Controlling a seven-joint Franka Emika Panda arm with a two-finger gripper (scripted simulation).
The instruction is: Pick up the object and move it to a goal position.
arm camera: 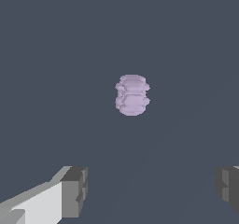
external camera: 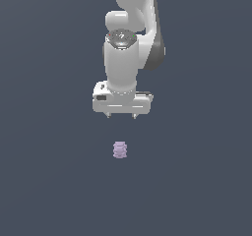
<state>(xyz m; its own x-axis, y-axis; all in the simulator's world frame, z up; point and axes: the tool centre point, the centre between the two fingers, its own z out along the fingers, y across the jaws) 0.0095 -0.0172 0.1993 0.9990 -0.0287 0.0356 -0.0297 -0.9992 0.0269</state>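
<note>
Two grey fingertips [arm camera: 74,190] of the pincer [external camera: 121,115] sit closest to the wrist camera, one on each side, set wide apart with nothing between them. One is cut off at the picture's edge. Below and ahead of the pincer, with a clear gap, lies the object [external camera: 120,150], a small lilac bumpy cylinder on the flat dark grey floor. It seems to stand upright, and it is much thinner than the open pincer. I think the pincer needs to go forward and down over it. No goal spot shows, and the floor's edges cannot be seen.
</note>
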